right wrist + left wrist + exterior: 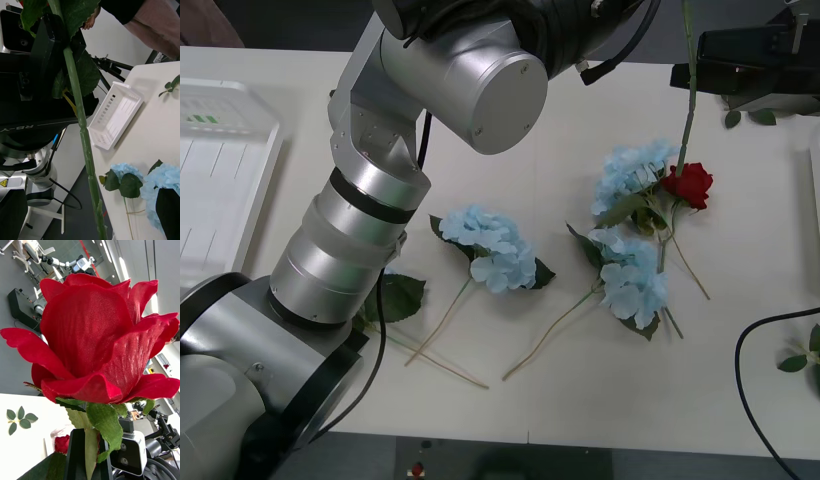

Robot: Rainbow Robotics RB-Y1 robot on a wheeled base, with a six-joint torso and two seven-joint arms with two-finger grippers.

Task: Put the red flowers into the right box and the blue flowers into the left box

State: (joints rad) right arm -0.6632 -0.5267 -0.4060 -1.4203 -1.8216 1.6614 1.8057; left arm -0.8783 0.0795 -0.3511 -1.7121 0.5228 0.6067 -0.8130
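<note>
In the left wrist view a large red rose (93, 333) stands just above my left gripper (90, 459), which is shut on its stem. That long green stem (84, 131) hangs down from the left gripper (48, 45) and passes between the fingers of my open right gripper (90, 221). In the front view the stem (690, 90) drops from the top edge beside the right gripper (695, 72). A second red rose (690, 185) lies on the table among three blue flowers (490, 248) (635, 170) (632, 280). The left box (270, 150) (99, 140) sits at the table's left edge.
My left arm (380, 200) rises over the table's left half. Loose leaf sprigs (750, 117) (805, 358) lie at the right side, and a black cable (750, 350) loops near the front right corner. A thin white rim (816, 200) shows at the right edge.
</note>
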